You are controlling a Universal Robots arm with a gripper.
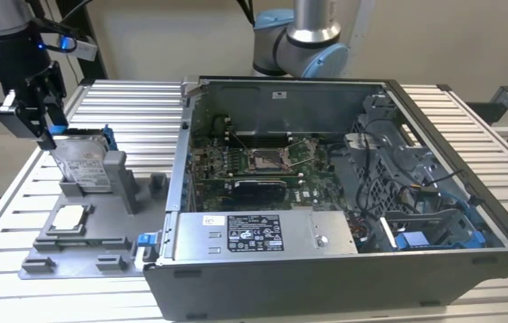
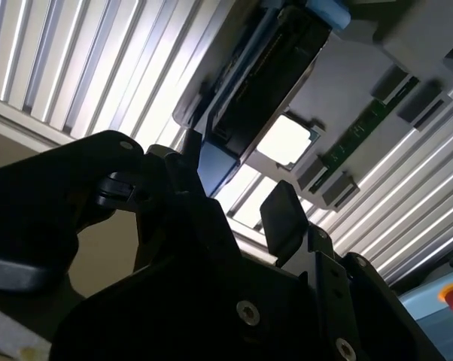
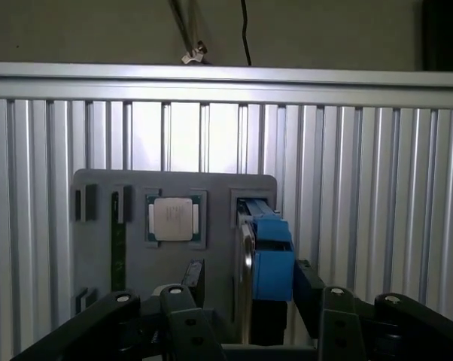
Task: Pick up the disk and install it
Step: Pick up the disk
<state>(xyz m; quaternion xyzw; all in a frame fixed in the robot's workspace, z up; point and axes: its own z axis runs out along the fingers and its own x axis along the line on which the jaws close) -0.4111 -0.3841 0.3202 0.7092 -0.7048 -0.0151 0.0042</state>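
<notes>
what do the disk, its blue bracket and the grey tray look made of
Disk: likely metal, silver-grey with a dull sheen, white paper-like label.
Bracket: probably plastic, solid matte blue, moulded.
Tray: seemingly plastic, even matte grey, blocky slots.

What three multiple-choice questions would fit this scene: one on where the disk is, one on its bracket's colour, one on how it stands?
1. Where is the disk?
A. on the floor
B. in a person's hand
C. in the grey tray
2. What colour is the disk's bracket?
A. blue
B. red
C. yellow
3. How does the disk stand?
A. flat, label up
B. upright on its edge
C. leaning against a wall

Answers: 1 C, the tray's slot holds its lower end. 2 A, the first wrist view shows blue plastic. 3 B, its face is vertical, with the gripper at its top.
</notes>
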